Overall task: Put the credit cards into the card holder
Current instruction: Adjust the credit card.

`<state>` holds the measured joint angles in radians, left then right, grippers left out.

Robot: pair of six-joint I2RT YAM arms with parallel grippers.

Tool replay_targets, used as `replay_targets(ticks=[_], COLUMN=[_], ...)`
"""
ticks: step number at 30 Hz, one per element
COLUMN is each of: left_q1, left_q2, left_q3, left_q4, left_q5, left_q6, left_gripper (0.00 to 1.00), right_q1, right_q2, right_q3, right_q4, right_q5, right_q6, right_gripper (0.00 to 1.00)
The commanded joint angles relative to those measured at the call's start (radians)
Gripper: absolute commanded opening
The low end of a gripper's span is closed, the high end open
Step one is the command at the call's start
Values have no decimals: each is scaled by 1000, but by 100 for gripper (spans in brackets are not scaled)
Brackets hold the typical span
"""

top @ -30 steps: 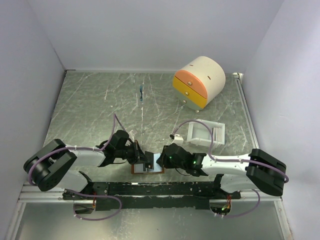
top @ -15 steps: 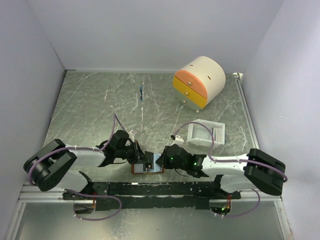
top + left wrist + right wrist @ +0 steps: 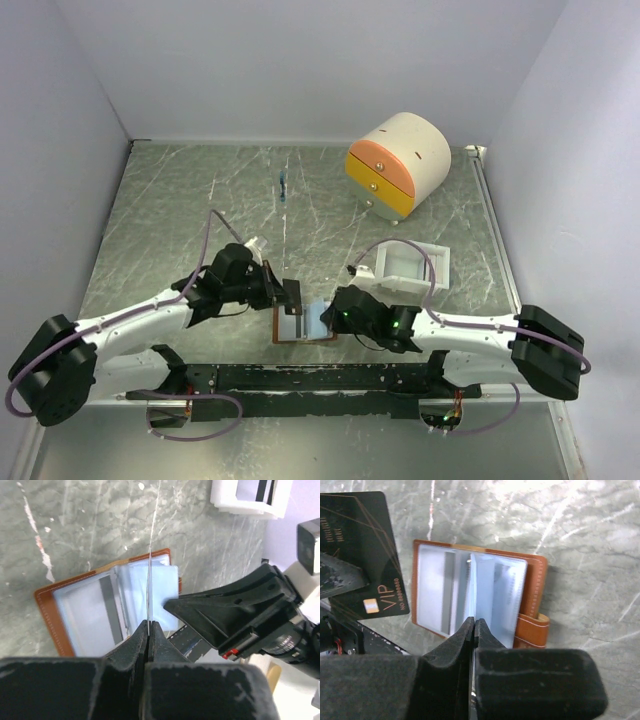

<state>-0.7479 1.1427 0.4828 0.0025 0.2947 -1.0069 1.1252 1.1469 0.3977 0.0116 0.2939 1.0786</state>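
Since a second ago the left arm has stretched out from its base. The left gripper (image 3: 291,296) now hangs just above the card holder (image 3: 303,326), which has slid a little to the right in the top view. Meanwhile the right gripper (image 3: 474,623) has closed.

The card holder lies open on the table (image 3: 180,200) at lower centre of the top view, pale pockets facing up. The left jaws are pressed together on a dark credit card (image 3: 367,555) marked VIP. The card stands on edge, and in the left wrist view it shows only as a thin line over the middle of the holder. The right jaws are shut and appear to pinch one pale inner leaf near the fold, lifting it. A white tray (image 3: 412,262) sits well apart, toward the upper right.

The step in hand looks like feeding the card into a pocket. To do that well, the right jaws should hold the leaf steady so the pocket mouth stays open. The left arm should tilt the card flatter, line its leading edge up with the slot, then slide it in slowly and parallel to the pocket. If the card comes in too steeply, it will likely jam on the leaf or push the holder across the table.
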Motion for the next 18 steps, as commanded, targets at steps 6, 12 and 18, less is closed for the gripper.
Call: replay_targets(ticks=[6, 12, 18], left_q1=[17, 40, 50], left_q2=[-17, -87, -135], left_q3=[25, 39, 65], left_q4=[-222, -274, -319], left_q5=[-148, -191, -214], left_q6=[67, 71, 83], left_gripper=[7, 7, 7], right_q1=[-1, 4, 4], right_q2=[17, 94, 188], right_q3=[94, 94, 135], right_q4=[25, 118, 181], right_q5=[-70, -129, -164], right_q6=[-98, -87, -112], right_gripper=[20, 33, 35])
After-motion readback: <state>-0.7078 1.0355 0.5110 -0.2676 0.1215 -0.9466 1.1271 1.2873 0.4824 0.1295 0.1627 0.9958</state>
